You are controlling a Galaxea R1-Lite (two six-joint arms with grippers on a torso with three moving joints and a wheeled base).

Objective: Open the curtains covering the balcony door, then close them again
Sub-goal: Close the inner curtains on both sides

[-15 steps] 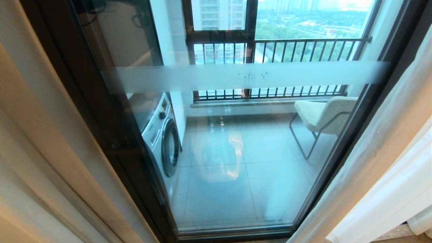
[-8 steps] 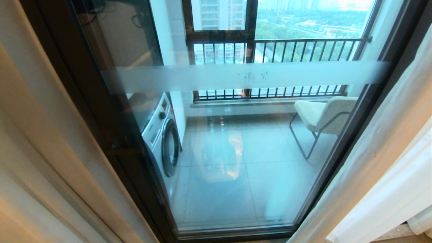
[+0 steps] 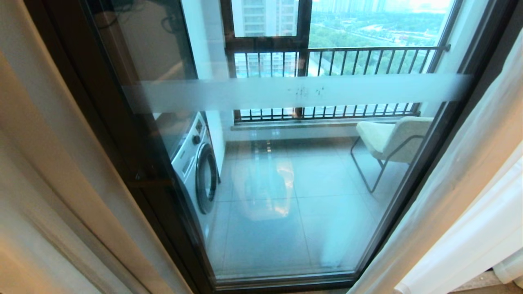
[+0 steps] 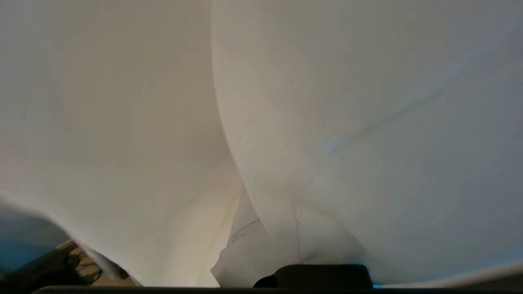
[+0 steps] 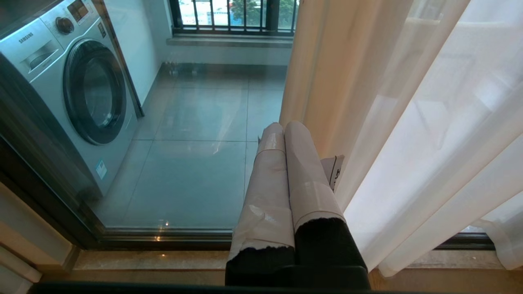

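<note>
text: SAMSUNG | on: washing machine (image 5: 69, 94) front panel, upper corner | other labels: unreadable

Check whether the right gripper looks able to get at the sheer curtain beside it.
Probably yes: the right gripper, fingers shut and empty, sits right beside the sheer curtain, nothing between them.

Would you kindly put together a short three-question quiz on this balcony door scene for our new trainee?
1. True or false: the curtains cover the middle of the balcony door glass.
2. Which appliance stands behind the glass on the robot's left: A) a fridge, B) a washing machine, C) an oven?
3. What fills nearly all of the left wrist view?

Key
1. False: they hang drawn to both sides, and the middle glass is bare.
2. B.
3. Sheer white curtain fabric, pressed close to the camera; the right gripper by contrast is shut on nothing, beside the right-hand curtain.
</note>
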